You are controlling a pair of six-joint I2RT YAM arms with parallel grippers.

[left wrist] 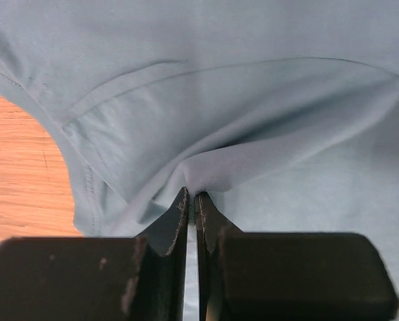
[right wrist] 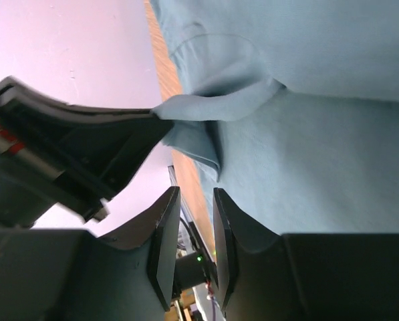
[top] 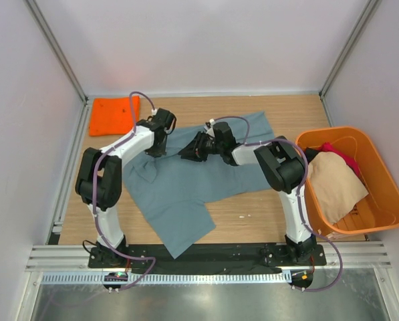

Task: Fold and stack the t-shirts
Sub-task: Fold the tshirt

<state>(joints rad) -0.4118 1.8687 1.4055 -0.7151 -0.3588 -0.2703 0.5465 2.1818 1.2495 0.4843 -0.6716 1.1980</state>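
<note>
A large grey-blue t-shirt [top: 186, 194] lies spread and rumpled across the middle of the wooden table. My left gripper [top: 160, 148] is at its far left part, shut on a pinched ridge of the cloth [left wrist: 206, 167], which rises in a small tent to the fingertips. My right gripper [top: 187, 154] hovers just to the right of it, tilted sideways over the same shirt [right wrist: 319, 134]. Its jaws stand a little apart with nothing between them. In the right wrist view the left gripper [right wrist: 162, 114] holds up a flap of cloth. A folded orange t-shirt [top: 114, 115] lies at the back left corner.
An orange plastic tub [top: 379, 160] stands at the table's right edge, holding a beige shirt [top: 333, 184] and a red one [top: 339, 154]. White walls and metal frame posts close in the back and sides. Bare wood [top: 252, 214] shows in front of the shirt's right half.
</note>
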